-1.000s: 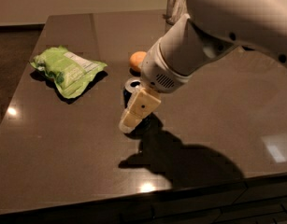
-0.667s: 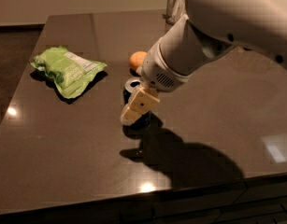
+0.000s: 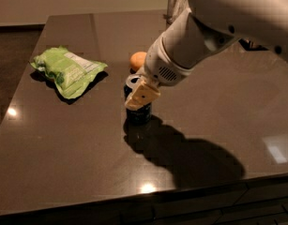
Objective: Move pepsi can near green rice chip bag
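We see a dark, shiny table (image 3: 64,144). The can (image 3: 143,114) stands up near the middle of it. It is dark, and we can see part of its silver top.

The gripper (image 3: 140,96) is down at the can. Its cream-colored end lies across the front of the can, up near the top, and it looks like it touches it. We cannot tell if the gripper is open, closed, or holding the can. The big white arm (image 3: 204,36) comes in from the top right. It throws a dark shadow on the table to the right of the can.

The bag (image 3: 68,70) lies flat on the left side of the table. It is light green with a white patch. The bag and the can are apart, with bare table between them.

An orange (image 3: 137,60) sits just behind the can, close to the arm.
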`<state>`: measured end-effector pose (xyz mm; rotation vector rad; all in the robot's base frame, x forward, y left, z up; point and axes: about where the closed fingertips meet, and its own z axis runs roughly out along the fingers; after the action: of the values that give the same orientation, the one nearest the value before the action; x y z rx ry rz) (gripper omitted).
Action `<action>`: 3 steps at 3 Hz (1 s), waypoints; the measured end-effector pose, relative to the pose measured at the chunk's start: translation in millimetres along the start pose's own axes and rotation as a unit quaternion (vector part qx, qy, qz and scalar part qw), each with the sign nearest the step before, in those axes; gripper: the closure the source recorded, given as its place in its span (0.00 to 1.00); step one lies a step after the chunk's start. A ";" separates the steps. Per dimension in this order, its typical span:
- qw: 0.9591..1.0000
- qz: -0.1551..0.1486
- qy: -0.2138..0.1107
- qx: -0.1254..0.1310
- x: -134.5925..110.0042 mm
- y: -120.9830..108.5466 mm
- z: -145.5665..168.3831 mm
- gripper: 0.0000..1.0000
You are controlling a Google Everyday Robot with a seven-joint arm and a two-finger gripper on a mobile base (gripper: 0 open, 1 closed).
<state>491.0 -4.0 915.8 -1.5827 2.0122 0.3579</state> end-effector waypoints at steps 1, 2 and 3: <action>1.000 -0.012 -0.013 -0.008 -23.2 -4.0 -4.2 0.88; 0.999 -0.025 -0.030 -0.016 -51.3 -5.2 0.3 1.00; 0.998 -0.035 -0.044 -0.018 -75.3 -8.3 10.4 1.00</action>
<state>513.3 60.1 951.1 -1.6249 1.8889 0.4322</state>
